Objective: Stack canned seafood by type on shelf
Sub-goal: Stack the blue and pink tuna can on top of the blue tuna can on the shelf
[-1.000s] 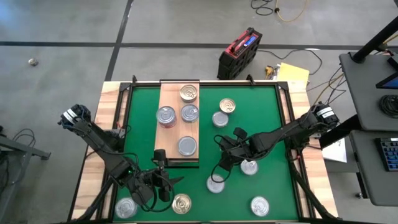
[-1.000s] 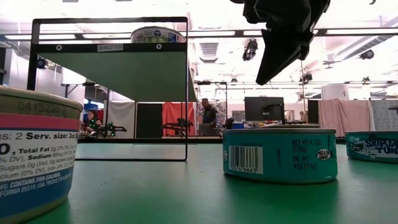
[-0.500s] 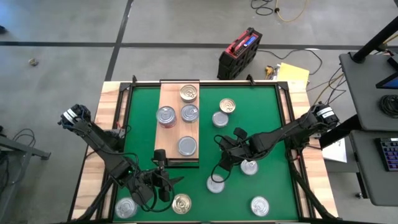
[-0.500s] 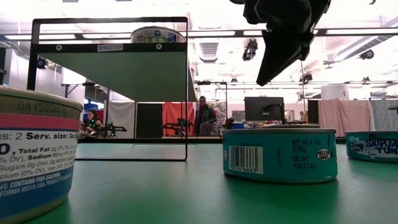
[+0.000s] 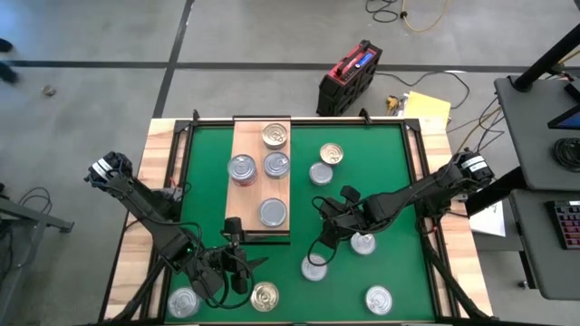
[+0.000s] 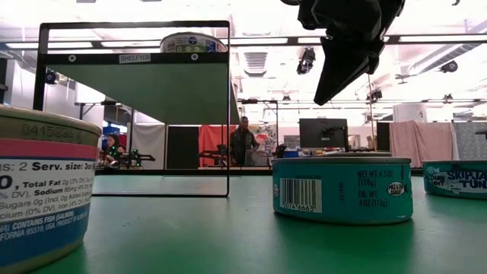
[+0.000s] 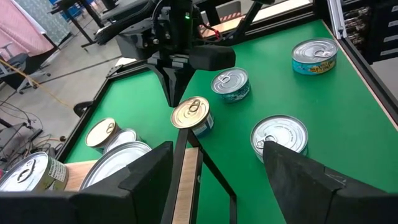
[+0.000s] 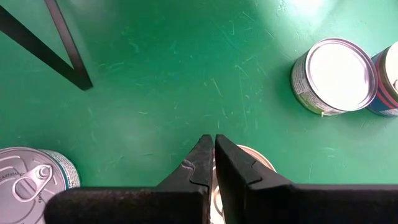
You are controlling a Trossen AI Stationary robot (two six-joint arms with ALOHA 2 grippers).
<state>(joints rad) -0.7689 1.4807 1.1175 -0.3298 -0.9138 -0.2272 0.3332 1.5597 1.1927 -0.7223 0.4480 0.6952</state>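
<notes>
- High view: the light wooden rectangular shelf board carries four round flat metal tins, one gold-lidded at its far end, two silver side by side in the middle, one silver near its front edge. None looks stacked yet, so sorting seems barely begun.
- More tins lie loose on the green table mat: two right of the board, two near the right gripper, and several along the near edge.
- The right gripper hangs empty with its fingers pressed together over a gold-lidded tin, a silver-lidded tin near it.
- The left gripper sits spread wide and empty at the board's near end.
- Open mat lies between board and right gripper; the black shelf frame rims the board.
</notes>
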